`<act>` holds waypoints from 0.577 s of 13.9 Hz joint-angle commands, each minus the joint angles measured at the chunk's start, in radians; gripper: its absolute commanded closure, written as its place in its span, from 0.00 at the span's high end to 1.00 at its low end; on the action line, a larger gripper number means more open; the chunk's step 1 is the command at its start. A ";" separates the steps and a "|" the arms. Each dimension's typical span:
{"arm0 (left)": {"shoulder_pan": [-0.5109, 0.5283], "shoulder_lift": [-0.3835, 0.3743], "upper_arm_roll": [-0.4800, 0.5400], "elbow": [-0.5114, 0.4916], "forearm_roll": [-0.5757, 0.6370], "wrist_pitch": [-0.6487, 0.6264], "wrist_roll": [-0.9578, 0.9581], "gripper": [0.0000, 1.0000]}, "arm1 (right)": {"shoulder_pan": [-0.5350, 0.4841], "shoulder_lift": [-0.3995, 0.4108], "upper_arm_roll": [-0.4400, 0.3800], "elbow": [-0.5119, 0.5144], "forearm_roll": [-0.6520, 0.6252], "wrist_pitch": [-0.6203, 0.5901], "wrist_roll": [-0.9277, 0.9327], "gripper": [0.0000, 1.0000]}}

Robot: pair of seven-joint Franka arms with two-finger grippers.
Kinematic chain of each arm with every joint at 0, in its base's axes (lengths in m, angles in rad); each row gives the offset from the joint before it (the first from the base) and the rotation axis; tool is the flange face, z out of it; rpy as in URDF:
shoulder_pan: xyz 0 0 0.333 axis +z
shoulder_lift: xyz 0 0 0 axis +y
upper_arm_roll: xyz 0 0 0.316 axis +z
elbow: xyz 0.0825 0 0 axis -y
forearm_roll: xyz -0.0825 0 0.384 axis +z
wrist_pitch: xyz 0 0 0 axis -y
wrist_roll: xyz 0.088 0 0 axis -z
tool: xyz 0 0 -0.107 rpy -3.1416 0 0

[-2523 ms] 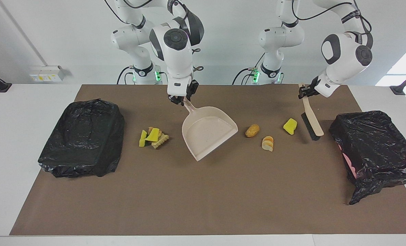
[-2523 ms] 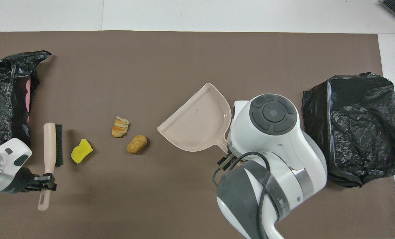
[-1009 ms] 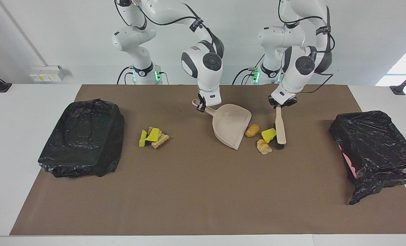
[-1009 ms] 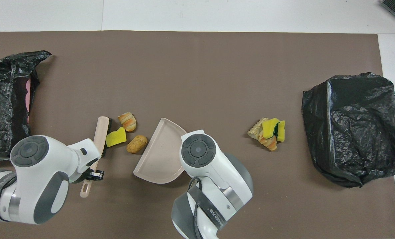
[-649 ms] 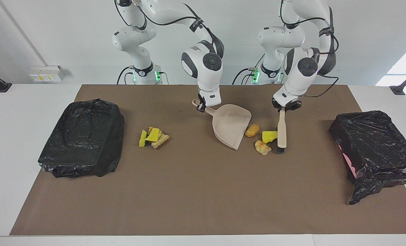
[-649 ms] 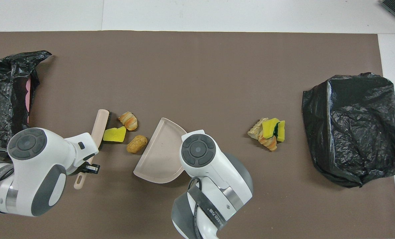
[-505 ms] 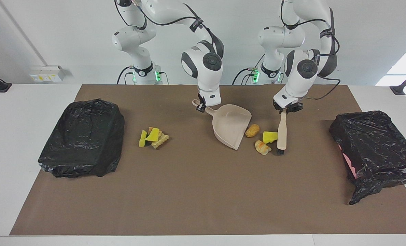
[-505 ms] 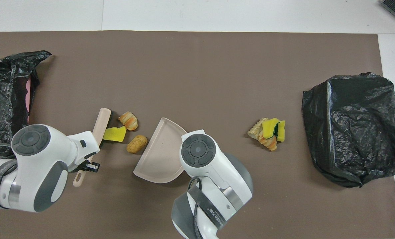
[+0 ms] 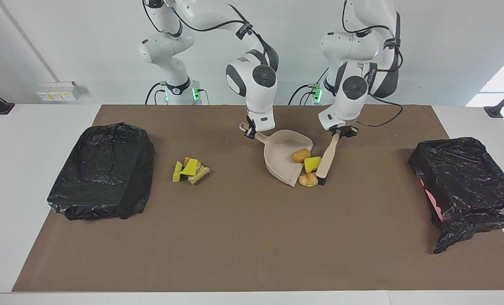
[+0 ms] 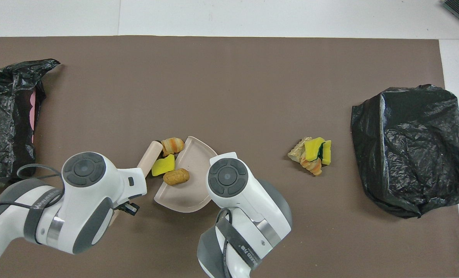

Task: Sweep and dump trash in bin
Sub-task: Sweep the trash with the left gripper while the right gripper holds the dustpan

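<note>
From the facing camera I see my right gripper (image 9: 249,132) clamped tight on the handle of the beige dustpan (image 9: 286,156), whose pan fans out from those fingers and away from the robots, its open lip turned toward the left arm's end of the table. My left gripper (image 9: 341,132) is closed on the handle of the beige brush (image 9: 328,157), which slants down from the fingers to the brown mat (image 9: 252,237), its dark bristled end resting just beside the dustpan's lip. Below and beside the left fingers, a brown lump (image 9: 301,155) sits inside the pan, a yellow sponge chunk (image 9: 312,164) lies on the lip, touching the brush, and a tan bread-like lump (image 9: 308,180) lies on the mat at the lip's corner, against the brush tip. A second heap of trash (image 9: 190,170) lies well apart from both grippers, toward the right arm's end, between the dustpan and a black-bagged bin (image 9: 103,169); another black-bagged bin (image 9: 466,186) stands at the left arm's end. From the overhead camera both wrists cover their fingertips, so I cannot judge the grips there; I do see the brown lump (image 10: 176,176) in the dustpan (image 10: 190,193), the yellow sponge chunk (image 10: 163,165) at its edge against the brush (image 10: 149,155), the tan bread-like lump (image 10: 172,145) by the brush end, and the second heap (image 10: 311,155) near the black-bagged bin (image 10: 410,150).
</note>
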State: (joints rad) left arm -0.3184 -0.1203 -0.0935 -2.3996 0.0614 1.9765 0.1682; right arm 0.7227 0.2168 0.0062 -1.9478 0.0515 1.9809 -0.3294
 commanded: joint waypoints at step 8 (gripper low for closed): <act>-0.168 -0.067 0.027 0.037 -0.206 -0.168 0.031 0.00 | 0.020 -0.001 0.001 0.001 -0.048 0.026 0.070 0.00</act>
State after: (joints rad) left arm -0.5023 -0.1726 -0.0844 -2.3929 -0.1185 1.8502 0.1779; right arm 0.7449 0.2167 0.0057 -1.9470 0.0172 1.9810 -0.2779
